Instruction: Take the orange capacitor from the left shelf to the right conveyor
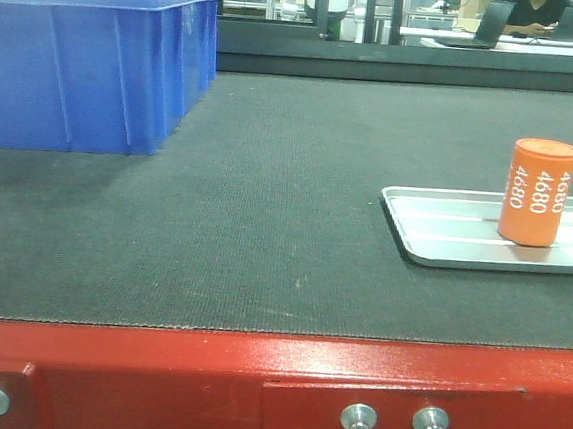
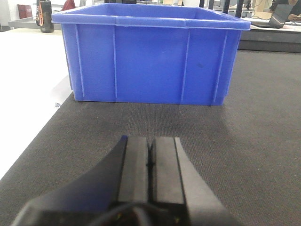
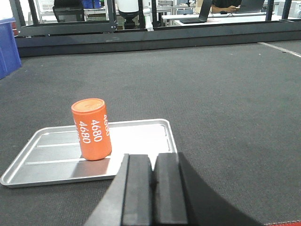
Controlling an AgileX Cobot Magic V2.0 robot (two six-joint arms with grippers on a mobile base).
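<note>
A wide dark grey textured belt, the right conveyor [image 1: 247, 211], fills the exterior front-facing view, with its red frame edge [image 1: 252, 382] and silver bolts [image 1: 358, 419] along the bottom and a glazed workshop with desks and laptops behind. On the belt a blue bin [image 1: 89, 62] stands at the left, and at the right a flat silver tray [image 1: 445, 243] carries the orange capacitor [image 1: 537, 191], upright, its white "4680" print running up the side. In the left wrist-mounted view the left gripper [image 2: 150, 162] sits low over the belt, its two dark pads pressed together with only a thin seam between them, empty, facing the blue bin's ribbed wall, which stands apart from it (a white surface borders the belt on the left). In the right wrist-mounted view the right gripper [image 3: 151, 186] likewise has its pads closed against each other and holds nothing; it is at the tray's near rim, and the capacitor stands upright on the tray just beyond and to the left of the fingertips, not touching them.
</note>
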